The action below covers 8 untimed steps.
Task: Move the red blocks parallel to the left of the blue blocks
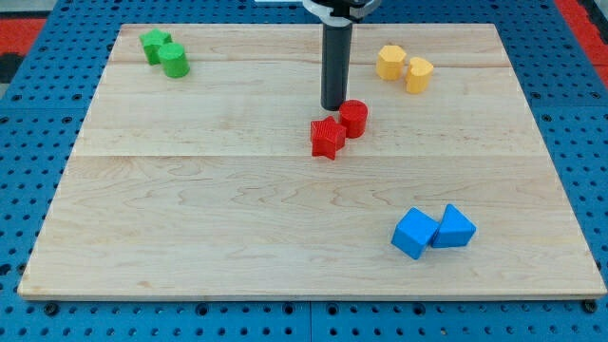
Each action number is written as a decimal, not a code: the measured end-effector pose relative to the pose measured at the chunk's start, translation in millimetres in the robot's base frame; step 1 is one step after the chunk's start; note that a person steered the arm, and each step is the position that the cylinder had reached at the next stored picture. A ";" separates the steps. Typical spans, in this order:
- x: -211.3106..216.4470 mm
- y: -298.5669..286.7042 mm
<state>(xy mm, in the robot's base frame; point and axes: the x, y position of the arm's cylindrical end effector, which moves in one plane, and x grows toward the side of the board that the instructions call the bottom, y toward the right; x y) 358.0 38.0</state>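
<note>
Pale wooden counter (190, 190): your dark rod has no jaws; my tip (332, 107) sits just behind the red star block (327, 138) and red cylinder block (353, 119). Push them steadily together down, left of the blue blocks (433, 231).

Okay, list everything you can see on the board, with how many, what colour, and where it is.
Red star-shaped block: one, red, board centre.
Red cylinder block: one, red, touching the star's upper right.
Blue blocks: two, blue, view's bottom right, side by side.
Green blocks: two, green, view's top left.
Yellow blocks: two, yellow, view's top right.
Wooden board: one, pale wood.
My tip: one, dark rod, just behind the red blocks.
</note>
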 end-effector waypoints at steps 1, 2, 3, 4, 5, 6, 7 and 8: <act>-24.3 16.9; 5.7 37.9; 18.9 9.9; 30.7 -14.4; 24.5 8.1; 38.5 14.2; 50.5 28.6; 54.1 12.8</act>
<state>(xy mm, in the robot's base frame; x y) 412.1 50.8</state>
